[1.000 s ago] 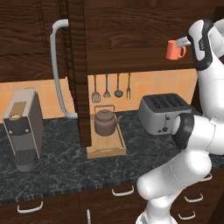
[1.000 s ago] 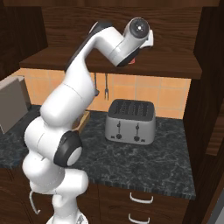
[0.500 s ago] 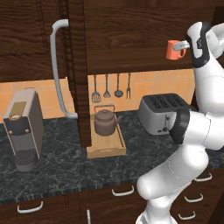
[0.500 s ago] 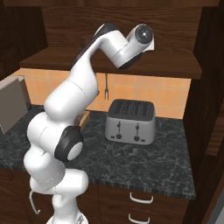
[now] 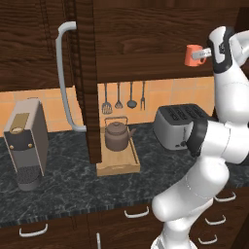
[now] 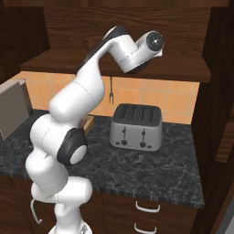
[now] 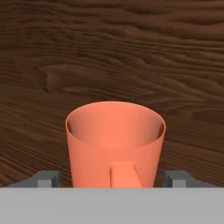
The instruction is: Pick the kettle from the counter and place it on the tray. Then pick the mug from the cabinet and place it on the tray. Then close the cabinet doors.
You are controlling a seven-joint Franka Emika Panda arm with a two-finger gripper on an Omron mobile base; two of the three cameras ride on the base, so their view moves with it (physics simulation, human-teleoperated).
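Mug (image 7: 114, 144), plain orange-red, upright, handle facing camera, between parted jaws

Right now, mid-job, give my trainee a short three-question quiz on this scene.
1. True or false: the kettle already sits on the tray.
2. The tool has its fingertips: A) either side of the mug, B) around the kettle's handle, C) on a door handle.
3. Fill in: the silver appliance on the counter right of the tray is a ____.

Key: 1 true; 2 A; 3 toaster.
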